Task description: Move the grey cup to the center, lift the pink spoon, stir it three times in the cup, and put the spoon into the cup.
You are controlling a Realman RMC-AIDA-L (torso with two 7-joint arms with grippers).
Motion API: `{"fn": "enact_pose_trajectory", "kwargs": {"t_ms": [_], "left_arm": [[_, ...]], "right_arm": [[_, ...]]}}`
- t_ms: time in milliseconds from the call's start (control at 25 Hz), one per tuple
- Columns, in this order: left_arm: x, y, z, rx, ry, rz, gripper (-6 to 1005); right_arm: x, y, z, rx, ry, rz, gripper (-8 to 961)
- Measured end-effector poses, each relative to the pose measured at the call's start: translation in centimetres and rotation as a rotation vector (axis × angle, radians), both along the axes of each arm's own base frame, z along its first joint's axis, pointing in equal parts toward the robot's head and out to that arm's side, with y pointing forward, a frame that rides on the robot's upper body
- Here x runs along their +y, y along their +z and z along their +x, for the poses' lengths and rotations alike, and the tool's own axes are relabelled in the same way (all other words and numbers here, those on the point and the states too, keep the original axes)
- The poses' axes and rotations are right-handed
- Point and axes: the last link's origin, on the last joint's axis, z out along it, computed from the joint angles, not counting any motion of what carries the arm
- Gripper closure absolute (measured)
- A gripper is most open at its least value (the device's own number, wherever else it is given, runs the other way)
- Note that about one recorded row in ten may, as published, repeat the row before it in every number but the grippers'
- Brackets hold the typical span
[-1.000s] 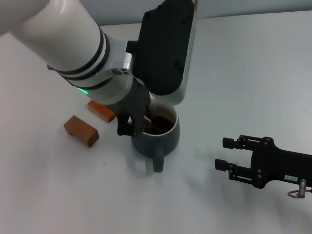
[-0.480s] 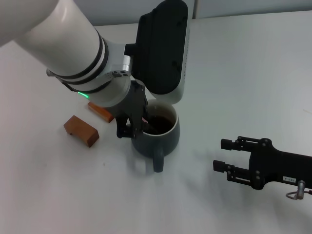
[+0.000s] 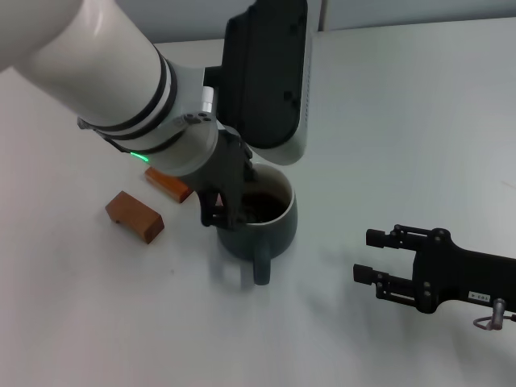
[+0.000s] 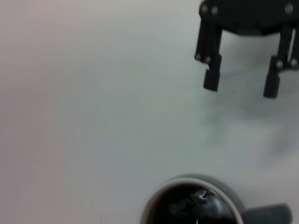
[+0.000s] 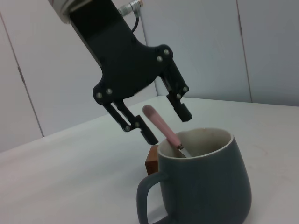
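Note:
The grey cup stands mid-table with its handle toward me and dark liquid inside; it also shows in the right wrist view and the left wrist view. The pink spoon leans in the cup against its rim, with the pink handle sticking up and out. My left gripper hangs open just above the cup's rim, its fingers on either side of the spoon handle and apart from it; in the head view it is at the cup's left edge. My right gripper is open and empty, to the right of the cup.
Two brown wooden blocks lie to the left of the cup, one partly under my left arm. The block behind the cup shows in the right wrist view. The white table stretches bare to the right and back.
My left gripper has shifted slightly to the right over the cup's rim. The cup and my right arm have stayed almost still.

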Motion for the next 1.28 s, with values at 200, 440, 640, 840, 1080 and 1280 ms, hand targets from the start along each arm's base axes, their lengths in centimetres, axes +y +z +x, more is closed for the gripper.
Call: {"fn": "enact_pose_trajectory", "kwargs": {"t_ms": [200, 440, 640, 840, 1080, 1280], "left_arm": [[-0.4, 2.0, 1.2, -0.204, 0.005, -0.005, 534], [-0.8, 8.8, 2.2, -0.778, 0.039, 0.0, 474], [-0.8, 13.8, -1.2, -1.225, 0.147, 0.0, 443], [-1.1, 14.9, -8.8, -1.518, 0.262, 0.043, 412], [-6.4, 10.9, -19.0, -1.64, 0.207, 0.167, 375], [-8.9, 7.9, -22.2, -1.492, 0.23, 0.263, 270]], "right_arm": [[0.0, 0.0, 0.0, -0.001, 0.0, 0.001, 331], [0.1, 0.1, 0.0, -0.004, 0.004, 0.004, 331], [0.3, 0.3, 0.0, -0.005, 0.006, 0.014, 331], [0.5, 0.4, -0.1, -0.011, 0.028, 0.044, 332], [0.6, 0.5, -0.1, -0.013, 0.046, 0.078, 332], [0.6, 0.6, 0.0, -0.022, 0.06, 0.088, 332]]}}
